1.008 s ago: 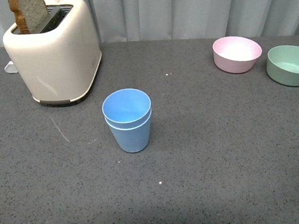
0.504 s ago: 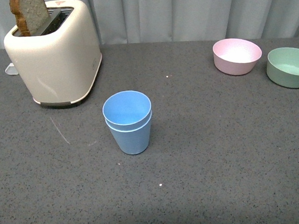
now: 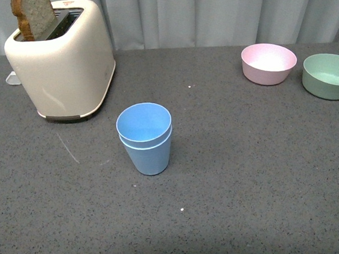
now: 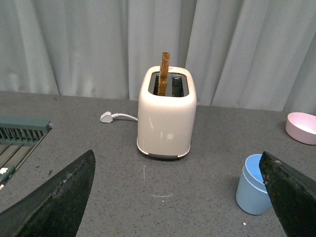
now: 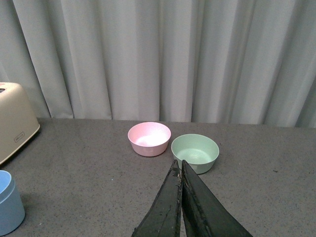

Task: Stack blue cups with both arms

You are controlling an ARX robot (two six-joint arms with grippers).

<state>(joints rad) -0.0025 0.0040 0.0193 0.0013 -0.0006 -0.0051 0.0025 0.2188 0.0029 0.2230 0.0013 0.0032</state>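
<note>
Blue cups nested, upright.

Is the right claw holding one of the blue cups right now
No, the right claw is shut on nothing, and the blue cups stand nested on the table.

- One of the cups sits nested in the other, mid-counter.
- Toaster at far-left corner, bread in it.
- Two bowls touching at the far-right edge.

The left gripper has its jaws spread wide apart, holding nothing. The right gripper has its jaws pressed together, tips touching, empty.
</note>
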